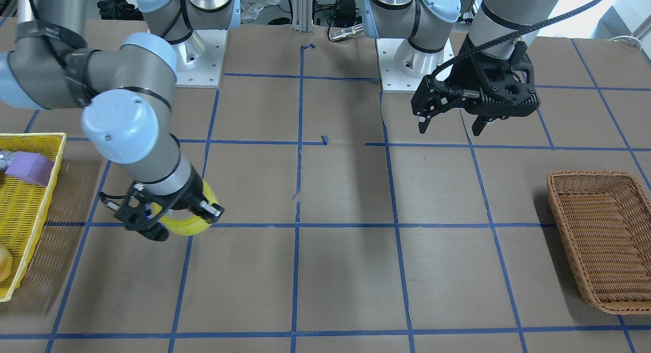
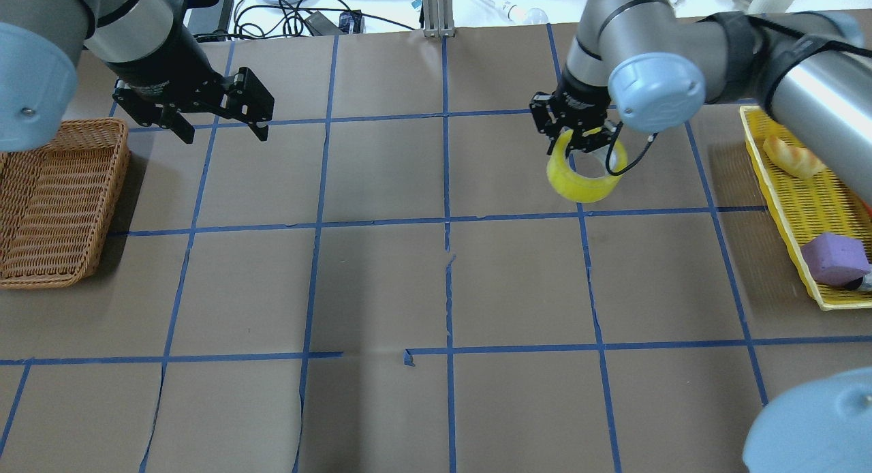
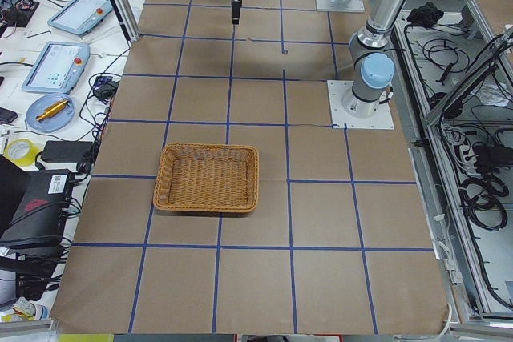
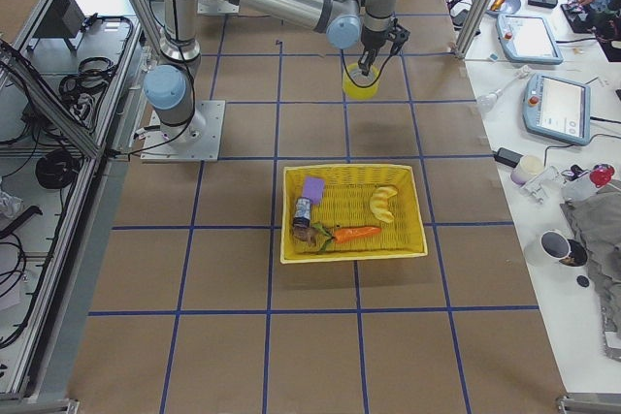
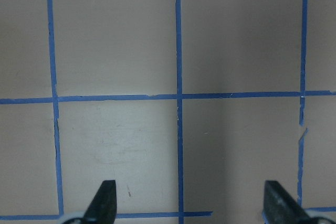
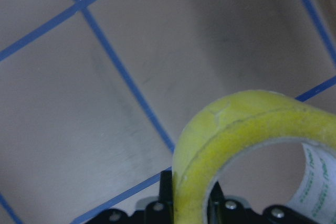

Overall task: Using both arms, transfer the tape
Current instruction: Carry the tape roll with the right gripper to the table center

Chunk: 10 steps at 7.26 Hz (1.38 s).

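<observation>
The tape [image 2: 582,183], a yellow translucent roll with a white core, hangs above the table from my right gripper [image 2: 579,135]. The gripper is shut on the roll's wall, one finger inside the core and one outside. The roll also shows in the front view [image 1: 190,226] under my right gripper [image 1: 175,215], in the right side view [image 4: 361,84], and close up in the right wrist view [image 6: 252,145]. My left gripper [image 2: 221,129] is open and empty above the table, far from the tape; it also shows in the front view [image 1: 450,124] and the left wrist view [image 5: 191,205].
A brown wicker basket [image 2: 54,200] stands by my left arm, seen also in the front view [image 1: 600,231]. A yellow mesh tray [image 2: 811,207] by my right arm holds a purple foam block [image 2: 834,258] and a pale yellow-orange rounded object [image 2: 793,158]. Blue tape lines grid the brown table.
</observation>
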Available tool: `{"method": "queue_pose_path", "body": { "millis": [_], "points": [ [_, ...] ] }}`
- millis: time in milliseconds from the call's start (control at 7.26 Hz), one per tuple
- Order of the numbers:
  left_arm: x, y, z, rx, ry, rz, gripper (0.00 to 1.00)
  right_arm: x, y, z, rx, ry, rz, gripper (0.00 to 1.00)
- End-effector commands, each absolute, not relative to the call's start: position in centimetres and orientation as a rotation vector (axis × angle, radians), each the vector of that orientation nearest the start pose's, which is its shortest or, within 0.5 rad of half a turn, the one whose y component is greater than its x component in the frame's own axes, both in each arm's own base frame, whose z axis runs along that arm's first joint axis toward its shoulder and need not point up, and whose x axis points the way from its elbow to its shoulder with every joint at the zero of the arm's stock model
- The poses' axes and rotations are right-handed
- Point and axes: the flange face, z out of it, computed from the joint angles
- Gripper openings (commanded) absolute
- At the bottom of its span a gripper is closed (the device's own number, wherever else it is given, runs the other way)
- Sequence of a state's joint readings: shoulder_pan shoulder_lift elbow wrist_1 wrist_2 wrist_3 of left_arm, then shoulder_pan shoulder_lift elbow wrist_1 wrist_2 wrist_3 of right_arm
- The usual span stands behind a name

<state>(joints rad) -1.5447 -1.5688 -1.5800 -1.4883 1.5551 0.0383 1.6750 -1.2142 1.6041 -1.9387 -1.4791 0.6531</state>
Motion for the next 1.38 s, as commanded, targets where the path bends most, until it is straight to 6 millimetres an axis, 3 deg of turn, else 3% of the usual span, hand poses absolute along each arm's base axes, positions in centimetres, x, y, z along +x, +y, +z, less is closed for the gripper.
{"method": "queue_pose_path", "body": {
  "millis": [0,275,413,964,1101,1239],
  "points": [
    [-12.1,-50.1,49.3,0.018,3.152,-0.119,1.0,28.6,-56.2,26.4,0.858,2.906,0.071,0.0],
    [-12.2,-50.1,49.3,0.02,3.154,-0.119,1.0,34.2,-53.3,23.7,0.811,2.935,0.077,0.0],
    [-12.1,-50.1,49.3,0.018,3.152,-0.122,1.0,36.0,-51.6,22.1,0.803,2.959,0.116,0.0],
    [-12.1,-50.1,49.4,0.018,3.154,-0.122,1.0,38.7,-48.6,20.6,0.755,2.98,0.165,0.0],
    [-12.1,-50.0,49.6,0.018,3.155,-0.127,1.0,38.8,-48.8,20.9,0.745,2.966,0.134,0.25],
    [-12.1,-49.8,49.8,0.018,3.154,-0.134,1.0,38.8,-48.9,21.1,0.735,2.961,0.121,0.61]
  ]
}}
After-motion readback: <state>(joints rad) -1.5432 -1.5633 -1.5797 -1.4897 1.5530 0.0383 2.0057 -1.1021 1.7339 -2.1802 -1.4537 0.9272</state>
